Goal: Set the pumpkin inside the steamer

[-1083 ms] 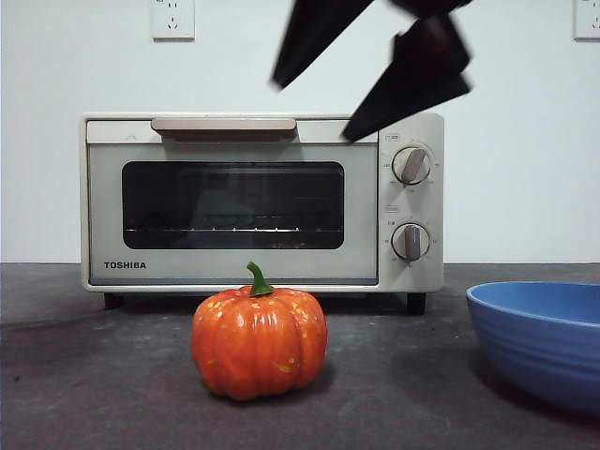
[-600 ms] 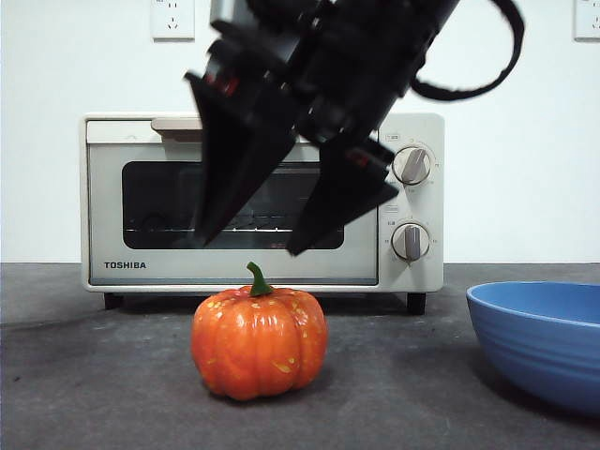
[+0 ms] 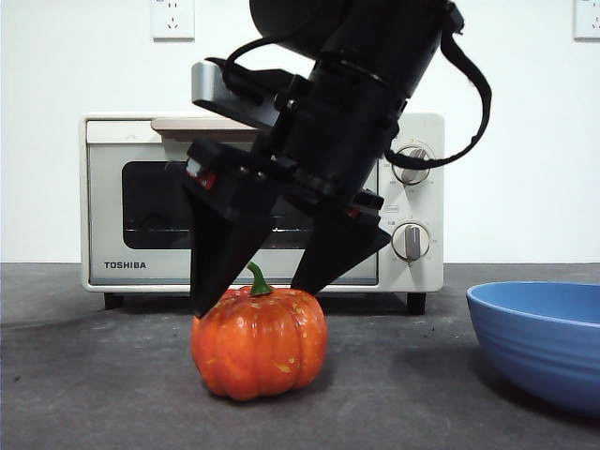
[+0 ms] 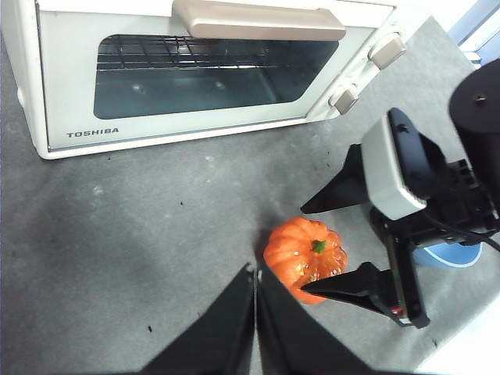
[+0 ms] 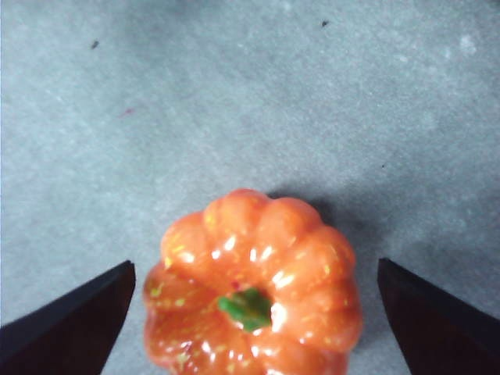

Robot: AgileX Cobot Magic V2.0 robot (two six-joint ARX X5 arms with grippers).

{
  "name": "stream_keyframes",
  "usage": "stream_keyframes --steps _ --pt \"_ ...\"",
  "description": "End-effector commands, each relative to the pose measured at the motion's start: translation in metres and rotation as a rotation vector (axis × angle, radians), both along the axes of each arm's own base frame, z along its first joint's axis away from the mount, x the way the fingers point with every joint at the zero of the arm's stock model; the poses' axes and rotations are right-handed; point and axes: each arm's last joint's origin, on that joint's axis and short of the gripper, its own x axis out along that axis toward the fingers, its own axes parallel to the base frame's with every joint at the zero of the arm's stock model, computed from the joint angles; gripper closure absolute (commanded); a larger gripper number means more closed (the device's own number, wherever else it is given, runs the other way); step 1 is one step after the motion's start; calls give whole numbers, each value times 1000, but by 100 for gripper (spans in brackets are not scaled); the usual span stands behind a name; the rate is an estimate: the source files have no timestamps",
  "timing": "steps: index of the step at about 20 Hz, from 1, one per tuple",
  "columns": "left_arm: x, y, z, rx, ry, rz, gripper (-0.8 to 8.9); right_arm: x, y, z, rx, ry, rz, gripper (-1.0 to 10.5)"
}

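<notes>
Now the right gripper straddles the pumpkin, jaws wide at nine and three, empty; squeeze next.

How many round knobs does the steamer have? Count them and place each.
2. Both sit on the steamer's panel beside the closed glass door: the upper knob and the lower knob directly below it. The right gripper's arm hides part of the front.

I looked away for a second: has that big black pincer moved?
Yes. The right pincer has come down past the oven's door and now straddles the top of the pumpkin, open.
</notes>
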Motion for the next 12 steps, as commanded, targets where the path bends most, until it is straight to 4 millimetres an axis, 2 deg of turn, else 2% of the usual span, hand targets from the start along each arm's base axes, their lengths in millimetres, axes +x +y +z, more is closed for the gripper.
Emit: stream_keyframes --steps 1,4,8,12 --pt "1 -1 7 1 -32 -13 799 2 8 -8 -12 12 0 450" --pt "1 -1 7 1 -32 -13 799 3 10 -17 -32 27 -1 450" --pt "1 -1 7 1 -32 -13 799 4 10 -18 -46 18 -10 455" --pt "1 -1 7 1 -32 -13 799 3 9 -17 -50 22 -9 540"
